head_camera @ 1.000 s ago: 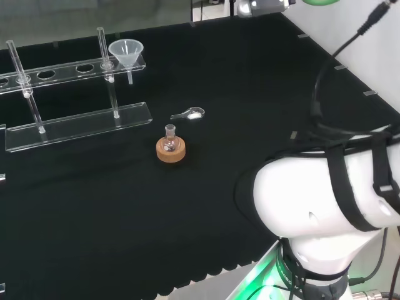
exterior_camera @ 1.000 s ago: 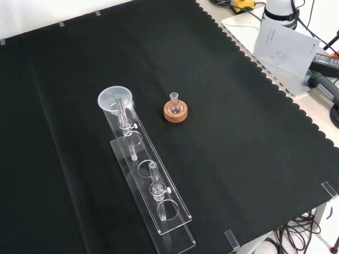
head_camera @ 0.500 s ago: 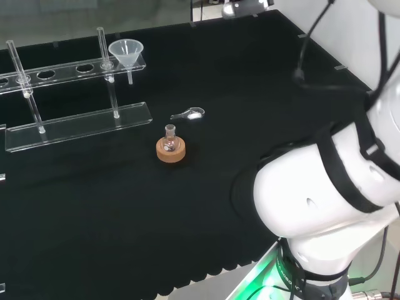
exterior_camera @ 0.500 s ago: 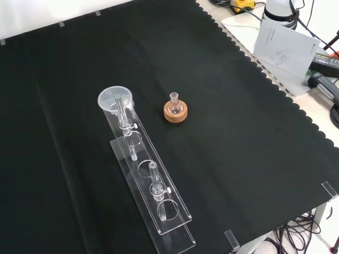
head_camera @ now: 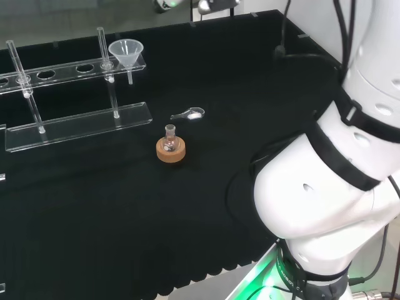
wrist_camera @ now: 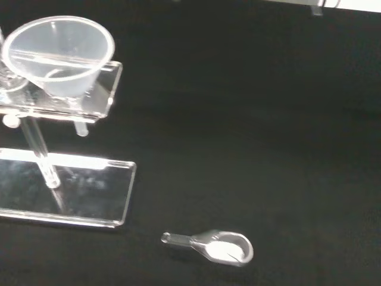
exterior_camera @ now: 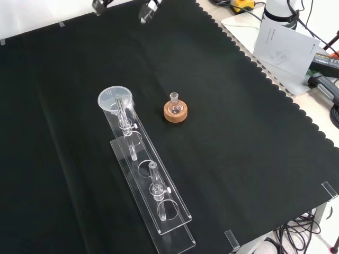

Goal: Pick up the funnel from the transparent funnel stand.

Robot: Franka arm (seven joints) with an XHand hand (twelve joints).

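The hand (exterior_camera: 124, 7) enters at the 12 o'clock edge of the front view, cut off by the frame. Two fingertips show, spaced apart; whether the fingers are straight or curled cannot be determined. In the head view, blurred parts of the hand sit at the 12 o'clock edge.

One funnel (head_camera: 125, 52) is seated in the end hole of the transparent funnel stand (head_camera: 75, 122), spout down through the upper shelf. In the front view the funnel (exterior_camera: 115, 100) lies at the 11 o'clock end of the stand (exterior_camera: 151, 180). The funnel appears empty in the wrist view (wrist_camera: 58, 55). The stand is clear and hard to trace; its left end is cut off in the head view. Two upright rods are visible on it.

One small flask (head_camera: 170, 139) sits upright in one cork ring (head_camera: 170, 150), at about 5 o'clock from the funnel in the head view. Its contents cannot be determined.

One clear scoop (wrist_camera: 217, 245) lies on the black cloth (head_camera: 206, 75), with white material in its bowl. In the head view the scoop (head_camera: 189, 114) lies just beyond the cork ring.
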